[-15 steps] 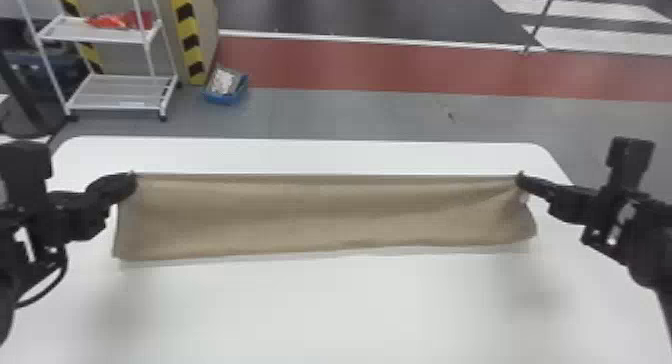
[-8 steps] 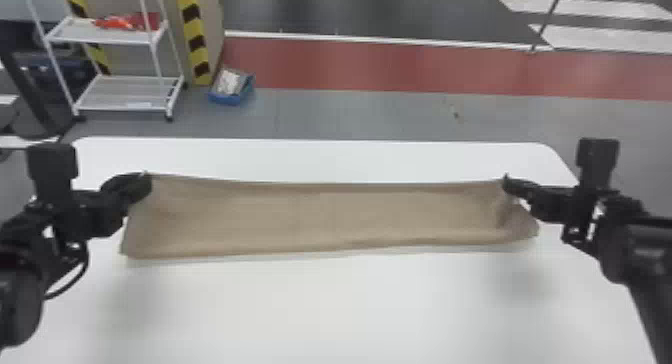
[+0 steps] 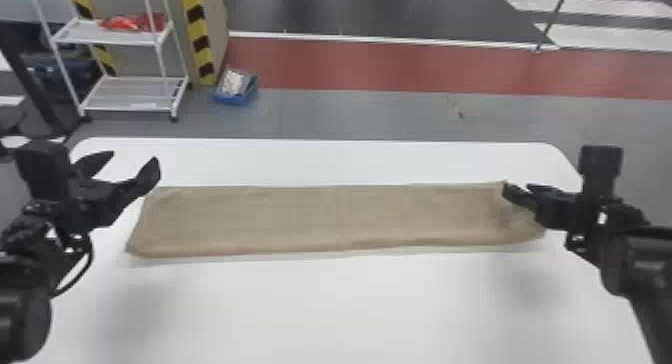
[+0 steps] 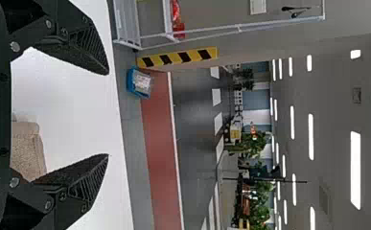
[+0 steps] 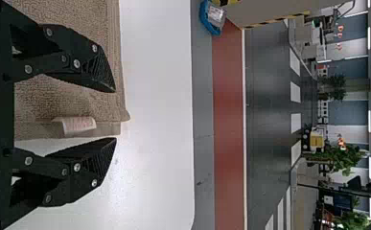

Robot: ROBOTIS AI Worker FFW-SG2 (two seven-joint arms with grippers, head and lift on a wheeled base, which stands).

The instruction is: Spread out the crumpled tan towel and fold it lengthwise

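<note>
Since the earlier frame the left gripper (image 3: 135, 157) has opened and moved off the tan towel's (image 3: 325, 218) far left corner; the right gripper (image 3: 517, 188) has opened too. The white table (image 3: 350, 308) bears one towel, laid in a long strip; beyond stand one rack (image 3: 135, 95) and one blue bin (image 3: 237, 99). Both grippers gape wide, gripping nothing; whether the right touches cloth, I cannot tell

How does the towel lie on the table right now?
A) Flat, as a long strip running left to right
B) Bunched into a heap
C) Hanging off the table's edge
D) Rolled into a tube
A: the towel lies flat on the white table, a long strip between the two grippers' sides.
</note>
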